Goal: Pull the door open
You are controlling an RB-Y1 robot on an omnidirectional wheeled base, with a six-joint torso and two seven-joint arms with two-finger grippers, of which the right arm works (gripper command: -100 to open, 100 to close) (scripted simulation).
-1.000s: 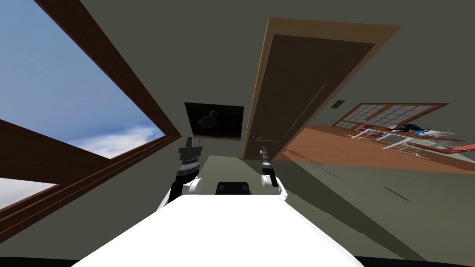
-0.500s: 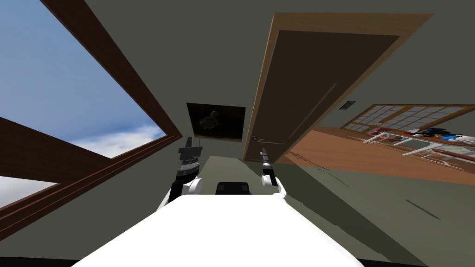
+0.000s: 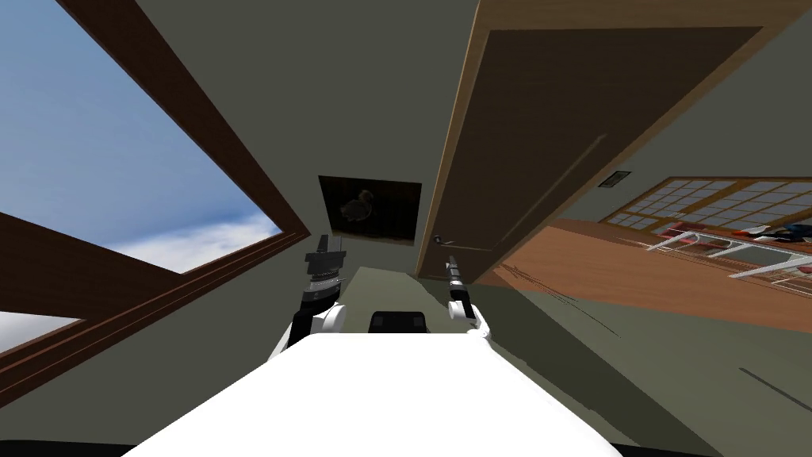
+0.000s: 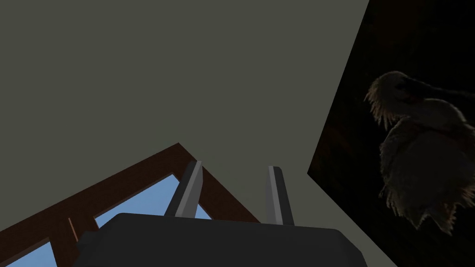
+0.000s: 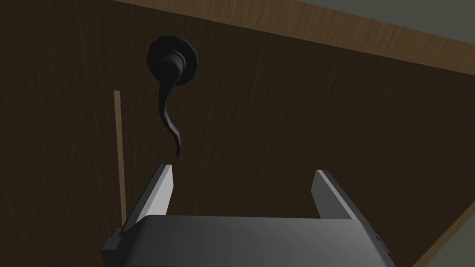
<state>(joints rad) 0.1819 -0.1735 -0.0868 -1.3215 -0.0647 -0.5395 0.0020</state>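
Looming larger in the head view's upper right, the dark brown wooden door [image 3: 555, 135] has been approached. Its black curved lever handle [image 5: 169, 111] is not yet gripped: its tip lies just beyond one finger of the wide-spread right gripper [image 5: 244, 171]. The left gripper [image 4: 234, 167] is held narrowly parted, empty.

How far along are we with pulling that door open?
Done: the right claw is up at the dark door, open. In hand: lining up; the black lever handle hangs just beyond one finger, not between them. Left: grip it and pull; the door looks shut. The left claw holds nothing.
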